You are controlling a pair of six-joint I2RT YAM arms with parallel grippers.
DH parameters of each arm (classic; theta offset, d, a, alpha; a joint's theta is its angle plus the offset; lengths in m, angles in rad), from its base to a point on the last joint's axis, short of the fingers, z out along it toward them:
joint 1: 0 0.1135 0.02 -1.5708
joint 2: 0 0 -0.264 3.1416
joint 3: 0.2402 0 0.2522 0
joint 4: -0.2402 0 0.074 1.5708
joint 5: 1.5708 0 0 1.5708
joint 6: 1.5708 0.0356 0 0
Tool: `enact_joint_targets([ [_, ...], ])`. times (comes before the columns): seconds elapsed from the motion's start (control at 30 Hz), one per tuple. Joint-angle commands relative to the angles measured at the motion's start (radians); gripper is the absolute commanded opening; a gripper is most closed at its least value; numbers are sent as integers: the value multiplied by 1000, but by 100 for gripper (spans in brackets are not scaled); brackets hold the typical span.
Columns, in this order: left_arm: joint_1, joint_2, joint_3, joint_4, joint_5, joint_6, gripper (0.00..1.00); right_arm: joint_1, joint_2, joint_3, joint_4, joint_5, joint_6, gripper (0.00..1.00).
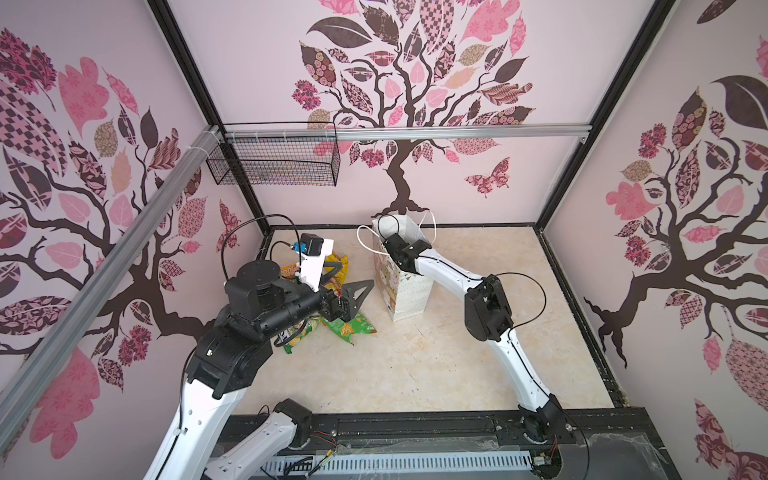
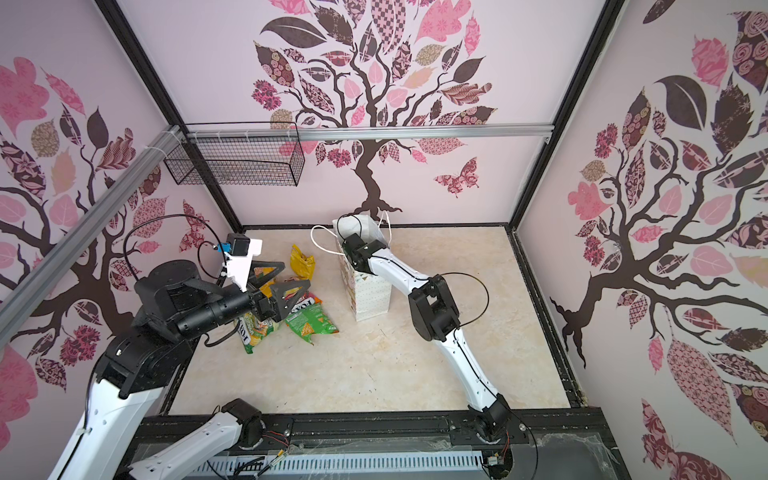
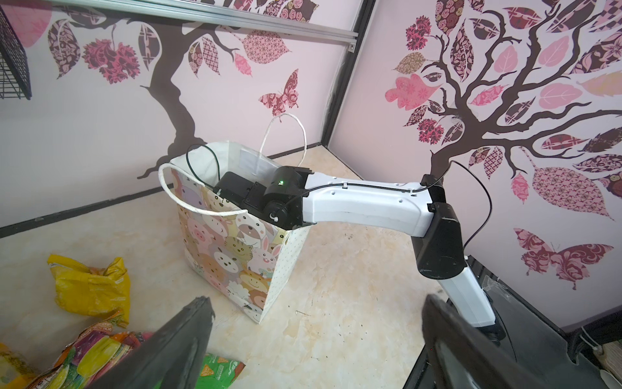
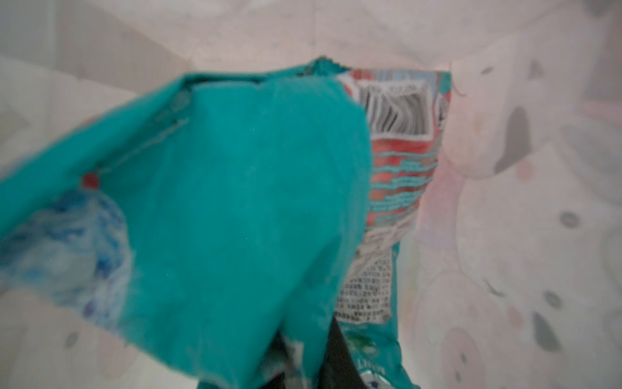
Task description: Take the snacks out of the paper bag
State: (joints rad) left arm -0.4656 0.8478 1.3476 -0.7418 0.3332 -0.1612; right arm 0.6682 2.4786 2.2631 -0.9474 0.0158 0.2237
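Where paper bag (image 1: 409, 297) stands tall | right gripper (image 4: 309, 360) pinching crinkly teal packet (image 4: 235, 202) | left gripper (image 3: 316, 350) spread wide

Right gripper (image 4: 309, 365): down inside paper bag (image 1: 409, 293), centre of frame in both top views; only wrist housing (image 1: 405, 249) shows at the mouth.

Right wrist view: blurred throughout. Teal packet (image 4: 235, 219) crowds the lens, print unreadable. One dark finger (image 4: 338, 353) is half covered, so the grip cannot be judged.

Snacks (image 1: 353, 328), left of centre: pile partly under left arm (image 1: 270, 307), count unclear.

Left wrist view: left gripper (image 3: 318, 301) fingers cut by frame edge.
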Motion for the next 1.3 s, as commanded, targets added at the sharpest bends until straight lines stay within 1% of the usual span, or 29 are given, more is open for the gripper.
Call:
enact_joint_targets([
  [0.0,-4,-3,-22,24,-8,-8,99,4,-109,58,-56,27,-15,0],
  [0.6,-3,0,-23,31,-11,-12,99,4,-220,104,-43,69,-23,0],
  [1.0,-4,6,-25,36,-10,-15,98,5,-300,171,-33,88,-21,0],
  [1.27,-4,9,-25,39,-6,-18,98,5,-334,175,-19,102,-21,0],
])
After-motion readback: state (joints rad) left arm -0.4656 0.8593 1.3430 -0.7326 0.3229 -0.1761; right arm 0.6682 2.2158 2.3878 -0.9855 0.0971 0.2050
